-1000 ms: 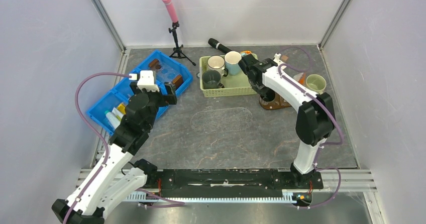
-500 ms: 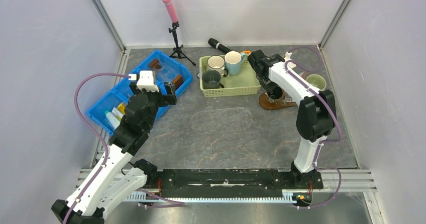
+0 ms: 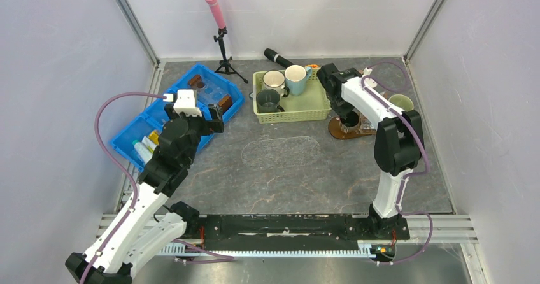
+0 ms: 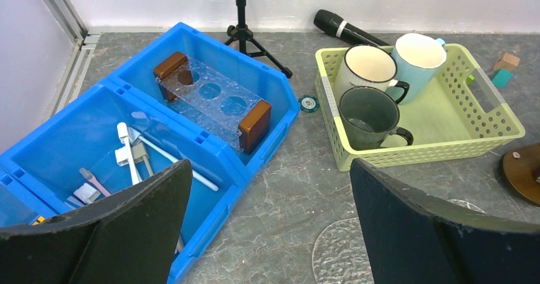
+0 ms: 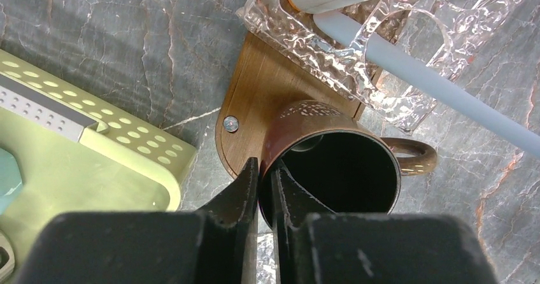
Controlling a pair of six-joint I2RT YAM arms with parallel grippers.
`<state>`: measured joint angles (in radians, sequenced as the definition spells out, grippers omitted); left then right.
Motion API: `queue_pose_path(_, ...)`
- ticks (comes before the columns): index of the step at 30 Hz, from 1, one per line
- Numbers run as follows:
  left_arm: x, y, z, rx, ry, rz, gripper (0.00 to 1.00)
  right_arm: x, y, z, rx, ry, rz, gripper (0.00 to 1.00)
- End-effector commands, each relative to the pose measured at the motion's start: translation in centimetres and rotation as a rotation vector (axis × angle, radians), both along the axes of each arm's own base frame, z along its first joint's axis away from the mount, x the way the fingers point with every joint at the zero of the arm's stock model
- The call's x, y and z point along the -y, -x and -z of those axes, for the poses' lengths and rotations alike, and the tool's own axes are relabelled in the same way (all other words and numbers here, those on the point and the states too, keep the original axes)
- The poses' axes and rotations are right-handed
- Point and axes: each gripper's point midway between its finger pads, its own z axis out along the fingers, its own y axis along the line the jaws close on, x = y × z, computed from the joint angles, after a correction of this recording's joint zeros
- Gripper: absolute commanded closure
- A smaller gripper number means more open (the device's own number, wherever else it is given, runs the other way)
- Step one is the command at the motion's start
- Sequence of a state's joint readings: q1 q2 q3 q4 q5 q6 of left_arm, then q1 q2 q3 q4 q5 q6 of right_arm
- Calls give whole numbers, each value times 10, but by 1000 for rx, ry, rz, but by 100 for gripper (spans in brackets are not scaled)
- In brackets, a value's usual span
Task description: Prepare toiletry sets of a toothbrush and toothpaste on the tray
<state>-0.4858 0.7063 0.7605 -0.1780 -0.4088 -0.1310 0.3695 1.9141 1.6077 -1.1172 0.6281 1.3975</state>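
The tray (image 3: 335,134) is a dark-brown wooden oval at the right, beside the green basket; in the right wrist view its bare wood (image 5: 255,86) shows. A brown mug (image 5: 299,115) stands on it. My right gripper (image 5: 264,167) is shut on the mug's rim, one finger inside and one outside; from above it (image 3: 347,113) points down over the tray. My left gripper (image 4: 269,169) is open and empty above the table beside the blue bin. Toothbrushes (image 4: 134,150) lie in the bin's middle compartment. Coloured toothpaste tubes (image 3: 148,142) lie in its near compartment.
A clear textured glass rack (image 5: 318,48) lies on the tray's far part. The green basket (image 4: 446,115) holds three mugs. The blue bin (image 4: 210,188) also holds a clear rack with brown ends (image 4: 213,99). A clear glass oval (image 3: 280,151) lies mid-table. A green cup (image 3: 399,104) stands far right.
My right arm has shifted slightly right over the tray, and its gripper now pinches the brown mug's rim. The left arm has not moved.
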Motion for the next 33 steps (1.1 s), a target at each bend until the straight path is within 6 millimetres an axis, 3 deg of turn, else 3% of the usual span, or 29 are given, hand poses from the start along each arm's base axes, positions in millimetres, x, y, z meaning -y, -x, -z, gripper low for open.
queue_pose_path(1, 3, -1, -16, 41, 47, 3, 0, -4, -14, -10, 46, -29, 15, 85)
queue_pose_path(4, 3, -1, -16, 41, 46, 1, 0, -6, -15, -11, 51, -36, 6, 77)
queue_pose_path(21, 1, 0, -18, 47, 46, -4, 0, -18, -29, -18, 105, -93, -26, 71)
queue_pose_path(33, 0, 0, -18, 50, 44, -5, 0, -14, -28, -31, 142, -87, -16, 62)
